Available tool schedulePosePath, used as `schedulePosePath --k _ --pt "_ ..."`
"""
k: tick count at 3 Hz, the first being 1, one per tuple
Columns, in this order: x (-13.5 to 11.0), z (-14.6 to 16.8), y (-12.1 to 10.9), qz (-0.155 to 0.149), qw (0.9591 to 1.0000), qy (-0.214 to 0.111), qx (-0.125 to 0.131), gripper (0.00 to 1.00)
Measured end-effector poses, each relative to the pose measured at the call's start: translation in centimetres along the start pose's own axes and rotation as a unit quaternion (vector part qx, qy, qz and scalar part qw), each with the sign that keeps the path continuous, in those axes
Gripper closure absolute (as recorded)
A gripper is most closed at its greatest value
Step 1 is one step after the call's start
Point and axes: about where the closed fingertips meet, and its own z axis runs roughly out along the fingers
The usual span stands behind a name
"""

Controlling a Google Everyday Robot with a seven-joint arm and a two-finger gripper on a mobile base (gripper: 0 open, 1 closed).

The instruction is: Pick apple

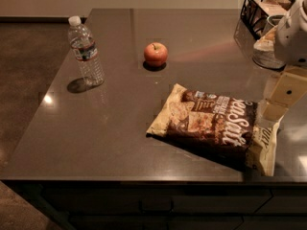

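The apple (156,54), small, round and red-orange with a short stem, sits upright on the dark countertop (120,128) toward the far middle. My gripper (279,99) hangs at the right edge of the view, over the right end of a chip bag, well to the right of the apple and nearer than it. It touches nothing that I can see. The white arm (296,32) rises above it.
A clear water bottle (86,51) with a white cap stands left of the apple. A brown and cream chip bag (211,123) lies flat at the front right. A black wire basket (264,11) and a round container (268,51) sit at the back right.
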Motion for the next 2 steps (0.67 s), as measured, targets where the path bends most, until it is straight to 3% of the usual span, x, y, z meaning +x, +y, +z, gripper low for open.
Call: schedulePosePath --k 2 --pt "-1.2 -0.1 -0.9 -0.009 0.9999 -0.009 -0.007 0.00"
